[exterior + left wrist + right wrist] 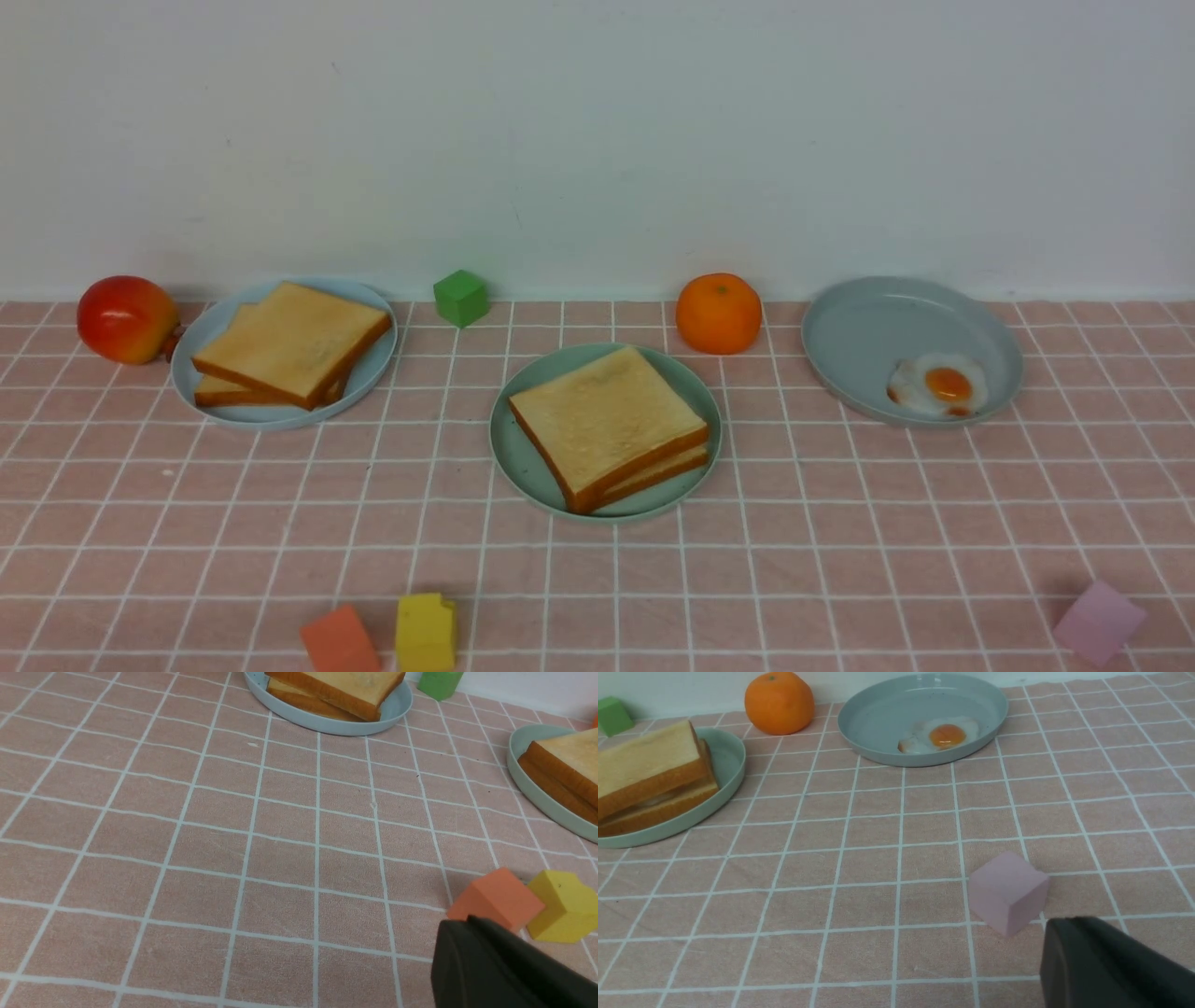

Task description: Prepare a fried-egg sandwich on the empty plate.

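On the mint-green plate [513, 457] in the middle of the table lie two toast slices [602, 415], one stacked on the other. In the right wrist view a thin pale strip shows between these slices [644, 760]; I cannot tell what it is. A fried egg [938, 385] with an orange yolk lies at the near edge of the grey-blue plate [878, 327] at the back right. Neither arm shows in the front view. My left gripper [460, 926] hangs shut beside an orange block [495, 896]. My right gripper [1064, 926] is shut beside a pink cube [1008, 891].
A pale blue plate [373, 369] at the back left holds two more toast slices [289, 341], with an apple [124, 317] beside it. A green cube [460, 297] and an orange [718, 313] stand by the wall. A yellow block [425, 633] sits at the front edge.
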Motion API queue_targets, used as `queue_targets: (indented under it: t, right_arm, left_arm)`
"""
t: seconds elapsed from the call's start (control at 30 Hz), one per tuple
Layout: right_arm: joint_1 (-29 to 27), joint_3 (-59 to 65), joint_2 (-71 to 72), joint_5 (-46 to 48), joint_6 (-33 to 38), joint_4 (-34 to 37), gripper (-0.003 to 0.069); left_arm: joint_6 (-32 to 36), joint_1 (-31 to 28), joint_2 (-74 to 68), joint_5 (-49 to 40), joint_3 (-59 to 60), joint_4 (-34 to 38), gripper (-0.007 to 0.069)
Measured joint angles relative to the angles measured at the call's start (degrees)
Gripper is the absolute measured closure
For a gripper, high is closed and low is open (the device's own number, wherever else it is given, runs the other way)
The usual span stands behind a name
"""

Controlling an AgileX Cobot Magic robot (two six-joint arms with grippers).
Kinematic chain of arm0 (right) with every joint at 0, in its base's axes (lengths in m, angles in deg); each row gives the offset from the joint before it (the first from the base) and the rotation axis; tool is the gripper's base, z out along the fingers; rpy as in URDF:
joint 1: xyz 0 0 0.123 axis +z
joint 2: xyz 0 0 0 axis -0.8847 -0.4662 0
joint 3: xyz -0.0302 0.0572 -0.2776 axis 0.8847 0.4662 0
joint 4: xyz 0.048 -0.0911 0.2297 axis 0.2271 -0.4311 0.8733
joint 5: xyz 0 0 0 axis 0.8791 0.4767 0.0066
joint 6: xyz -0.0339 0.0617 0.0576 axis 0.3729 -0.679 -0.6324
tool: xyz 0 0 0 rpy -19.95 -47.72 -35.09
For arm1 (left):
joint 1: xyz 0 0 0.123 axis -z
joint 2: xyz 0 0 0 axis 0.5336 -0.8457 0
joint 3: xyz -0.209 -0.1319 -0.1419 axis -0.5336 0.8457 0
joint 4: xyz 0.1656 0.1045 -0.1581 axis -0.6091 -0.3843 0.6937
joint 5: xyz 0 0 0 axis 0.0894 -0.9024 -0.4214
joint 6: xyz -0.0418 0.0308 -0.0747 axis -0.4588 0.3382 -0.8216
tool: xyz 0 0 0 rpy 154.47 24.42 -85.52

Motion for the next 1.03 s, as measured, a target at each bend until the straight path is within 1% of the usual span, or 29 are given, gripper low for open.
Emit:
queue_targets:
  t: [1.03]
  right_arm:
    - [0.0, 0.0, 0.0, 0.0, 0.0, 0.0, 0.0596]
  left_arm:
    - [-0.2, 0.0, 0.0, -0.1, 0.0, 0.0, 0.0637]
